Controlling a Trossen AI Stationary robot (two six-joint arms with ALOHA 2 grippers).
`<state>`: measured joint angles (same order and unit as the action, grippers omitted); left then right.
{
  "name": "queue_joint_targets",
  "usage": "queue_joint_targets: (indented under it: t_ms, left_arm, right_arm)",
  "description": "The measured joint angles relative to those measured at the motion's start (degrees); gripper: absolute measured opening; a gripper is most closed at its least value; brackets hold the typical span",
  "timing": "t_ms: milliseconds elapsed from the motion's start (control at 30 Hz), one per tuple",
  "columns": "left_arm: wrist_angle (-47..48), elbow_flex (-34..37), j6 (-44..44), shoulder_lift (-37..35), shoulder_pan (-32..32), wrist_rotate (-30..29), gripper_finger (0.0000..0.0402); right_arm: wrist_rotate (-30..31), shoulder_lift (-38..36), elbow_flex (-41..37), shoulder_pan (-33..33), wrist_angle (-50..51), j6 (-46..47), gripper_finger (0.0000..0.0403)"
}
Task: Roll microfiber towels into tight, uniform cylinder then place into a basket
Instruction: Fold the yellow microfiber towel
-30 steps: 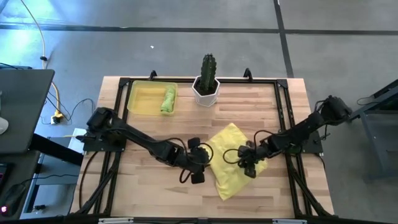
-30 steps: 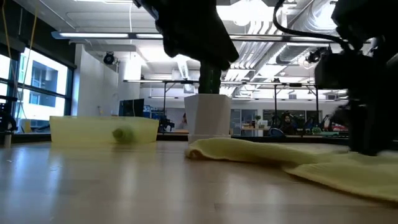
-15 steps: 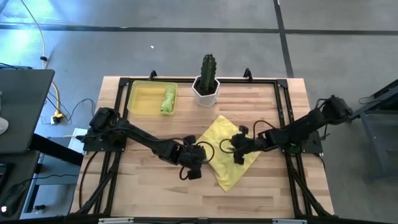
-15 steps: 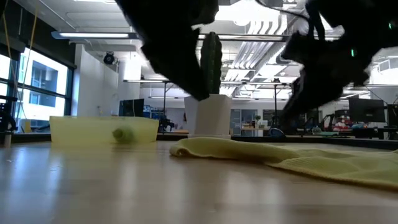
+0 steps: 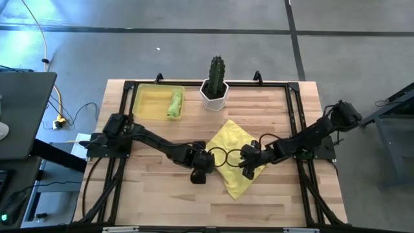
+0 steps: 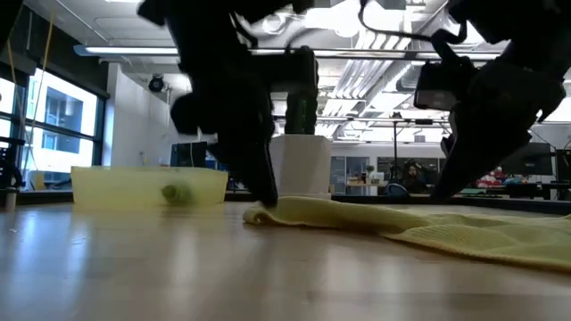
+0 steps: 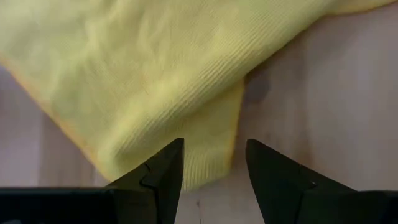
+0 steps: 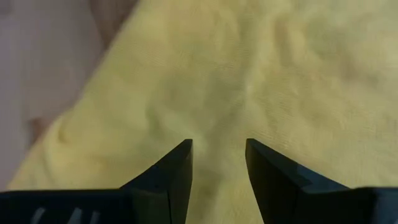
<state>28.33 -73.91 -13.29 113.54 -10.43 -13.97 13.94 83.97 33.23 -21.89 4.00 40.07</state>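
Lying spread on the wooden table [image 5: 155, 194], near the middle, is the pale yellow towel [image 5: 233, 152], turned like a diamond w/ one corner pointing toward the cactus pot [image 5: 214, 94] and another toward the front edge. It's flat, not rolled; some soft wrinkles show in the right wrist view.

Left gripper [image 5: 202, 169] sits low at the towel's left edge. In the left wrist view its fingers [image 7: 161, 177] are spread apart, nothing between them, w/ a folded-over bit of the towel edge [image 7: 208, 155] just ahead of the tips. Low view shows that arm coming down right at the towel's near corner [image 6: 263, 214]; can't tell if it touches.

Right gripper [image 5: 249, 165] is over the towel's right half, toward the front. Its fingers [image 8: 171, 174] are also parted and empty, pointing down at the cloth surface [image 8: 249, 81], very close to it.

The lime green towel [image 5: 174, 103] is already rolled up and lies inside the yellow basket [image 5: 143, 103] at the back-left of the table, along the basket's right side. Cactus pot stands just right of the basket, well apart from both grippers.
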Motion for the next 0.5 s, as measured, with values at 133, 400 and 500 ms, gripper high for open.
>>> queue_joint_targets:
  t_ms: [133, 400, 500]
  left_arm:
    - [0.1, 0.0, -2.3, 2.5, 1.2, 0.3, 0.0161]
    - [1.6, -0.2, -4.5, 2.6, 1.3, 12.7, 0.016]
    - [3.5, -0.3, -5.7, 2.6, 0.6, 19.6, 0.016]
  right_arm:
    - [0.0, 2.1, 0.0, 0.0, -0.2, 0.0, 0.0141]
    - [0.8, 5.7, 0.2, 0.8, -0.9, -3.1, 0.0141]
    - [4.3, 6.0, 0.2, 1.7, -0.8, -7.1, 0.0141]
